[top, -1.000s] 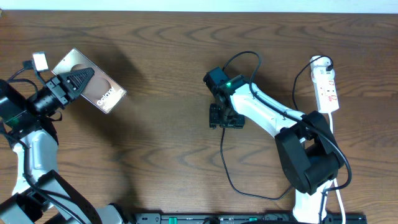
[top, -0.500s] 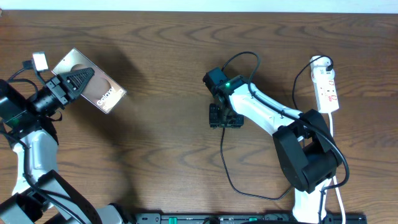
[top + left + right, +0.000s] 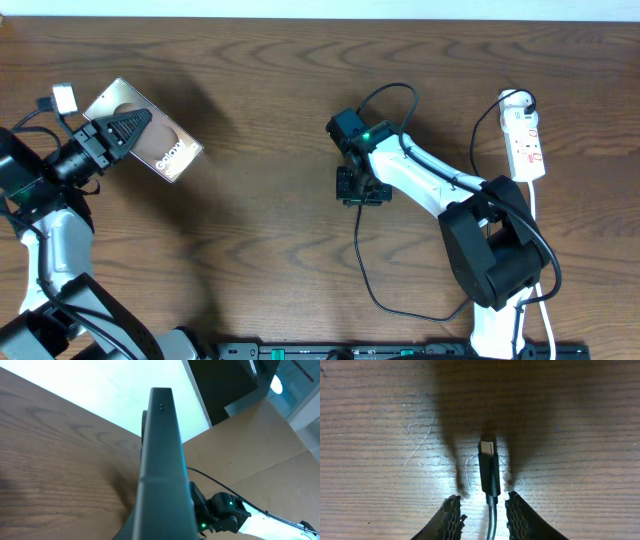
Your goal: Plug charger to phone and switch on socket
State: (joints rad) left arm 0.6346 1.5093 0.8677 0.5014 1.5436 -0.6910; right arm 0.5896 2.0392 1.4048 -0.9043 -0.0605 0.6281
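The phone [image 3: 155, 140], bronze-brown with "Galaxy" lettering, is held off the table at the far left by my left gripper [image 3: 122, 128], which is shut on it. In the left wrist view the phone's dark edge [image 3: 162, 460] fills the middle. The charger, a thin black cable [image 3: 362, 270], lies on the table; its plug tip [image 3: 489, 467] lies flat between the open fingers of my right gripper [image 3: 484, 502], which is low over the table centre [image 3: 362, 187]. The fingers stand either side of the cable without touching it. The white socket strip [image 3: 525, 145] lies at the far right.
A white cord [image 3: 535, 215] runs from the socket down the right side. The charger cable loops behind the right arm [image 3: 395, 95] and along the front [image 3: 400, 305]. A black rail [image 3: 350, 350] lines the front edge. A cardboard wall [image 3: 260, 445] shows beyond the table.
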